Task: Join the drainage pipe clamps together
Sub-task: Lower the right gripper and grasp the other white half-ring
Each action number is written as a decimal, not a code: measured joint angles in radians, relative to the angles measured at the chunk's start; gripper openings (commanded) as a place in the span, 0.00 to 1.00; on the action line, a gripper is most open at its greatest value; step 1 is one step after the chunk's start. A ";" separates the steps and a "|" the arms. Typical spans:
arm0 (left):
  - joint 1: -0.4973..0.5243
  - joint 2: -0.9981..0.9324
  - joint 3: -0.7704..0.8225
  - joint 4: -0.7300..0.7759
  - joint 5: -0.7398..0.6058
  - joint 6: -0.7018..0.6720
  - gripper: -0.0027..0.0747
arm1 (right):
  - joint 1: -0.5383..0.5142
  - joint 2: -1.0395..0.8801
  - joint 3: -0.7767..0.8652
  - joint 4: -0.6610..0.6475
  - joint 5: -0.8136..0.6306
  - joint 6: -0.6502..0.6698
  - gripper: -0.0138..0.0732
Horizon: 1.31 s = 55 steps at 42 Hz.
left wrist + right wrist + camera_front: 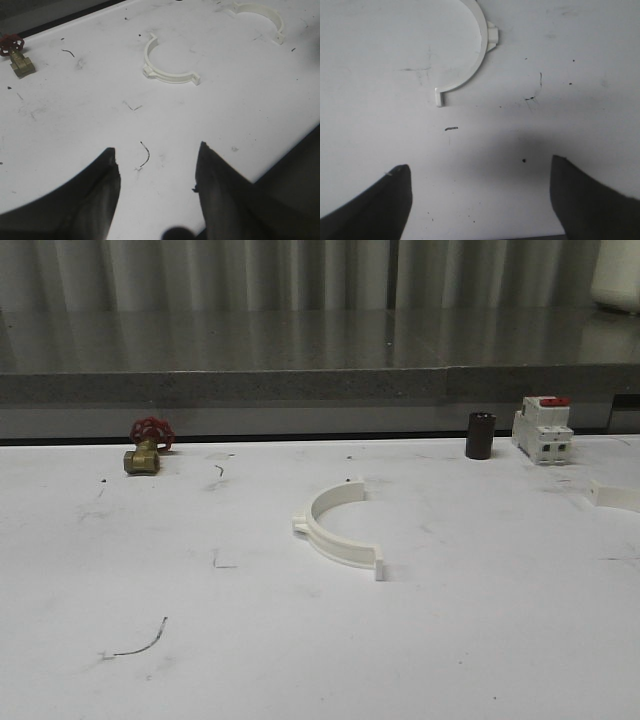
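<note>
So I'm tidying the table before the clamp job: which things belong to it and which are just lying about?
For the job:
- centre clamp half
- second clamp half at the right edge

Lying about:
- brass valve with red handwheel
- dark cylinder
- red-topped switch

The room was dim and the front view grainy and soft; the white table (120,570) looked grey; the half-ring clamp (335,525) cast only a faint shadow beside its near tab; beyond it the grey ledge (300,350) showed pale streaky reflections.
</note>
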 measured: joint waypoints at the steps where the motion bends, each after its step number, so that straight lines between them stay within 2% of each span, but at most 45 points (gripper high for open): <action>1: 0.000 0.000 0.000 0.000 0.000 0.000 0.48 | -0.002 0.020 -0.007 0.002 0.000 -0.010 0.84; 13: 0.000 0.000 0.000 0.000 0.000 0.000 0.48 | -0.047 0.210 -0.062 0.060 -0.049 -0.059 0.84; 22: 0.000 0.000 0.000 0.000 0.000 0.000 0.48 | -0.094 0.371 -0.103 0.089 -0.162 -0.111 0.84; 30: 0.000 0.000 0.000 0.000 0.000 0.000 0.48 | -0.095 0.499 -0.143 0.089 -0.251 -0.118 0.84; 47: 0.000 0.000 0.000 0.000 0.000 0.000 0.48 | -0.060 0.676 -0.197 0.070 -0.314 -0.121 0.83; 51: 0.000 0.000 0.000 0.000 0.000 0.000 0.48 | -0.060 0.687 -0.197 0.070 -0.316 -0.121 0.73; 55: 0.000 0.000 0.000 0.000 0.000 0.000 0.48 | -0.060 0.687 -0.198 0.067 -0.316 -0.121 0.55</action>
